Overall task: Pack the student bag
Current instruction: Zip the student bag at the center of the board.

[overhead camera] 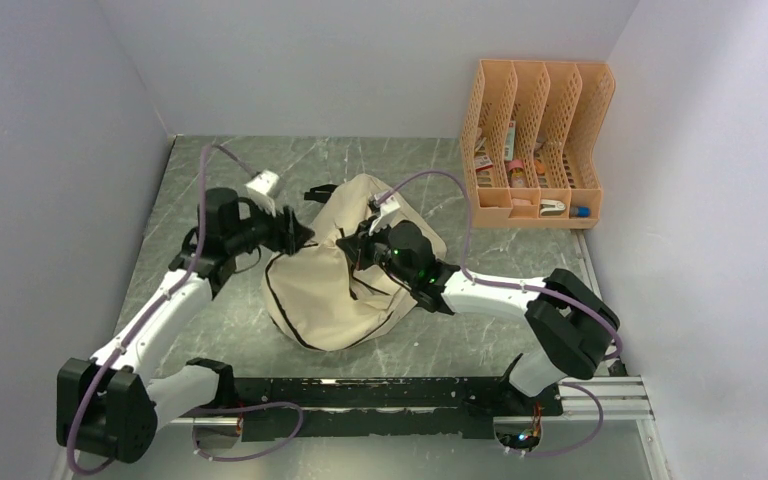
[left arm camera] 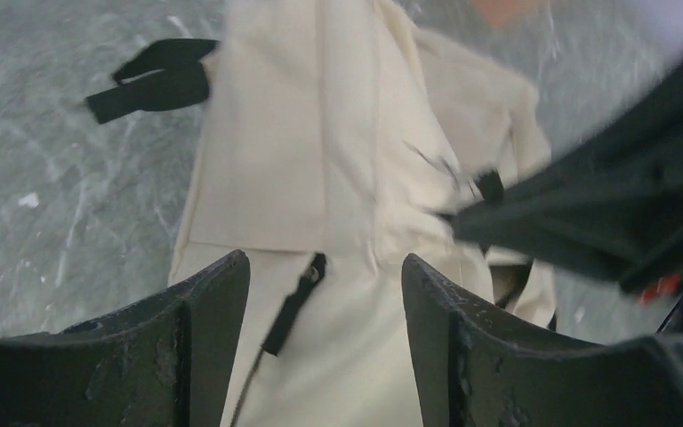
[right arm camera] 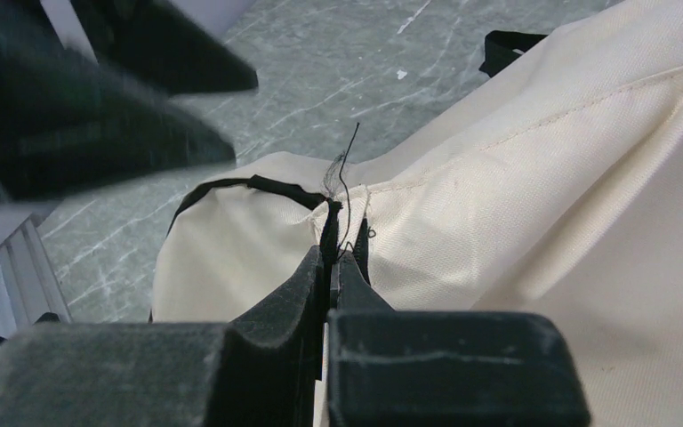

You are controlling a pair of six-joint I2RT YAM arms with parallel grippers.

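The student bag (overhead camera: 330, 295), cream fabric with black zippers, lies slumped in the middle of the table. My left gripper (overhead camera: 300, 238) hovers at its upper left side. In the left wrist view that gripper (left arm camera: 325, 262) is open, and a black zipper pull (left arm camera: 295, 302) hangs free on the bag (left arm camera: 320, 160) between the fingers. My right gripper (overhead camera: 353, 250) reaches in from the right. In its own wrist view it (right arm camera: 338, 245) is shut on a black-edged zipper seam of the bag (right arm camera: 542, 196), pinching the fabric up into a ridge.
An orange perforated file organizer (overhead camera: 535, 140) holding several small items stands at the back right corner. A black strap (left arm camera: 156, 76) of the bag lies on the grey marbled table (overhead camera: 210, 190). White walls close in the left, back and right sides.
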